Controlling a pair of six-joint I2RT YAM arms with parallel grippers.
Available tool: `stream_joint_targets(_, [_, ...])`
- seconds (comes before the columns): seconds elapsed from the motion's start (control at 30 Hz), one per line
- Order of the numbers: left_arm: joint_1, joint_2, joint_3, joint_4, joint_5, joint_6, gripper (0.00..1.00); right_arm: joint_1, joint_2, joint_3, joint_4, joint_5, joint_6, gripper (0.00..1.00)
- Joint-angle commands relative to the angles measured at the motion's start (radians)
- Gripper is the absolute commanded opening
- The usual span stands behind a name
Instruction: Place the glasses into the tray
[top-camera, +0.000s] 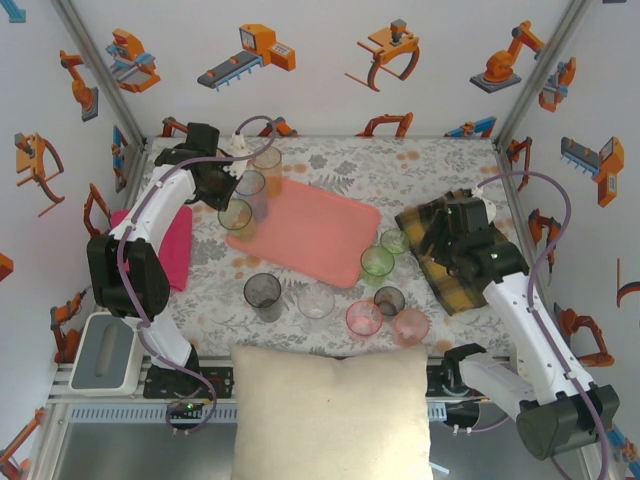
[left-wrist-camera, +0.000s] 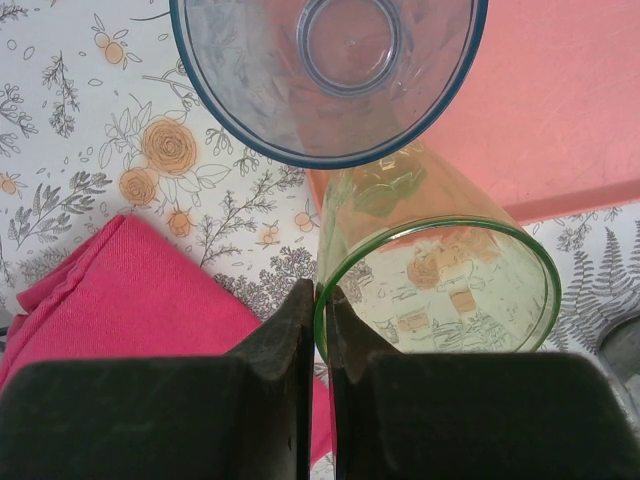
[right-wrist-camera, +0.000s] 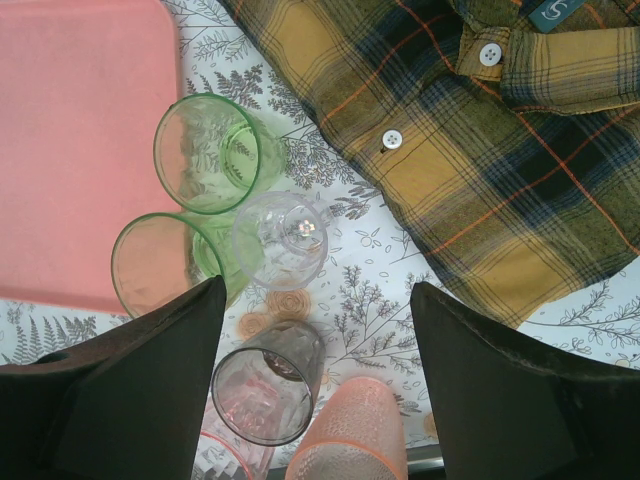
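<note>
1. At bottom centre, my left gripper (left-wrist-camera: 322, 292) pinches the rim of a green glass (left-wrist-camera: 440, 285), with the tray (left-wrist-camera: 560, 100) at upper right.
2. My right gripper (right-wrist-camera: 318, 290) gapes wide, empty, over glasses (right-wrist-camera: 280, 240) left of centre.

White walls (top-camera: 320, 100) printed with orange robot drawings close in three sides, with grey metal posts (top-camera: 98, 72) at the far corners. A floral cloth (top-camera: 350, 160) covers the table (top-camera: 450, 165); a cream cushion (top-camera: 332, 410) lies at its near edge.
</note>
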Motion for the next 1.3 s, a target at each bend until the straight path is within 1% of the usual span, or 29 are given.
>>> stream_joint_targets(0.0, [0.002,-0.002,0.025,-0.044,-0.009,0.020,0.05,0.007,-0.016,-0.003,-0.007,0.017,-0.016,0.69])
stream_joint_targets(0.17, [0.002,-0.002,0.025,-0.044,-0.012,0.020,0.07,0.007,-0.016,-0.003,-0.007,0.015,-0.016,0.69])
stream_joint_targets(0.73, [0.003,0.020,0.055,-0.056,-0.018,0.018,0.27,0.007,-0.024,0.001,-0.011,0.015,-0.014,0.69])
stream_joint_targets(1.0, [0.002,0.018,0.066,-0.058,-0.021,0.019,0.32,0.007,-0.011,0.013,-0.009,0.015,-0.021,0.69])
stream_joint_targets(1.03, [0.002,0.019,0.067,-0.060,-0.021,0.020,0.35,0.006,-0.009,0.015,-0.008,0.015,-0.021,0.69])
stream_joint_targets(1.1, [0.003,0.015,0.070,-0.062,-0.024,0.020,0.36,0.007,-0.006,0.018,-0.008,0.015,-0.025,0.69])
stream_joint_targets(1.13, [0.002,0.012,0.071,-0.063,-0.024,0.020,0.38,0.007,-0.004,0.020,-0.007,0.015,-0.025,0.69])
stream_joint_targets(1.23, [0.002,0.003,0.074,-0.067,-0.025,0.020,0.42,0.006,0.002,0.026,-0.007,0.014,-0.032,0.69])
stream_joint_targets(1.27, [0.003,0.000,0.077,-0.072,-0.025,0.019,0.45,0.007,0.003,0.027,-0.006,0.014,-0.034,0.69])
